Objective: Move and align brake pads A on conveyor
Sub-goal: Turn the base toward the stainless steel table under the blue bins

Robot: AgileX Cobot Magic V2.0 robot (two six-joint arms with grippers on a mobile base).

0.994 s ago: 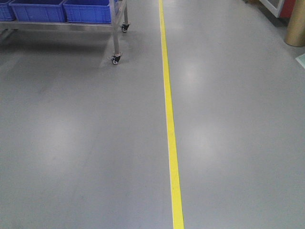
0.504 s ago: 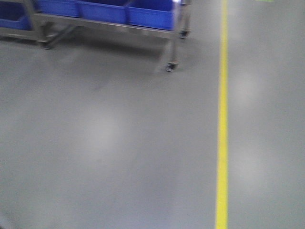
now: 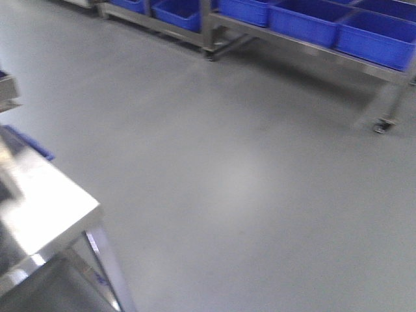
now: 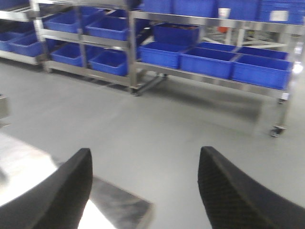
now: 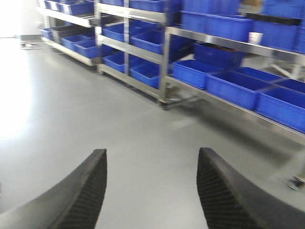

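The brake pads A and the conveyor are out of view in every frame. My left gripper (image 4: pixel 145 160) is open, its two black fingers wide apart over grey floor and the corner of a shiny steel table (image 4: pixel 119 210), holding nothing. My right gripper (image 5: pixel 152 160) is also open and empty, with only bare grey floor between its ribbed fingers. Neither gripper shows in the front view.
A shiny steel table (image 3: pixel 45 208) fills the lower left of the front view, its leg (image 3: pixel 107 260) reaching the floor. Steel racks on castors carrying blue bins (image 3: pixel 305 23) (image 4: pixel 209 59) (image 5: pixel 228 86) line the far side. Grey floor (image 3: pixel 247 182) lies between.
The front view has swung left: the yellow floor line has left the frame, the bin racks slid across to the top right, and the steel table has come in at the lower left.
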